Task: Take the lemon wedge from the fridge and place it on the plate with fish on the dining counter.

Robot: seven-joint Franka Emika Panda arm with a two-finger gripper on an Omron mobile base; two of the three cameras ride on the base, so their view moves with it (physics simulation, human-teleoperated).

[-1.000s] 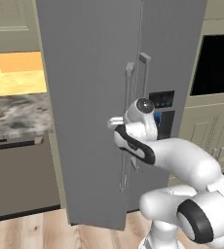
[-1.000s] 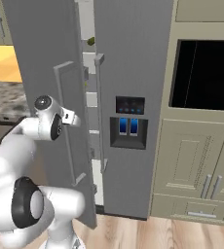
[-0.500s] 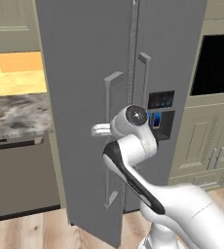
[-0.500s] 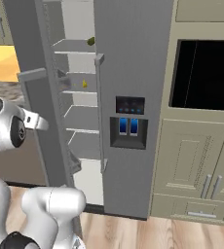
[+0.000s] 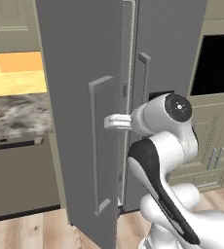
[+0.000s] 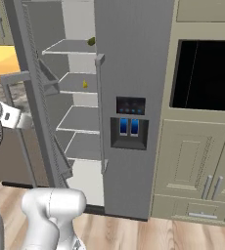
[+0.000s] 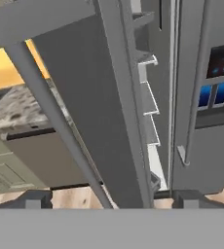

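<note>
The grey fridge (image 6: 134, 58) stands with its left door (image 5: 80, 97) swung wide open, baring pale shelves. On the second shelf lies the tiny yellow lemon wedge (image 6: 84, 84). My gripper (image 5: 108, 121) is at the open door's long bar handle (image 5: 98, 146), about halfway up it. In the hand view the gripper (image 7: 111, 202) is open, its fingertips (image 7: 36, 199) set wide apart, and the handle bar (image 7: 50, 121) runs down between them untouched. The plate with fish and the dining counter are out of view.
A small dark green fruit (image 6: 91, 42) sits on the top shelf. The right door carries a dispenser (image 6: 130, 127). A black wall oven (image 6: 207, 73) and panelled cabinets stand to the right. A granite wall counter (image 5: 16, 114) stands left, behind the open door.
The left fridge door has swung from barely ajar to wide open, baring the shelves and the lemon wedge. The gripper, shut on the handle before, has opened around it.
</note>
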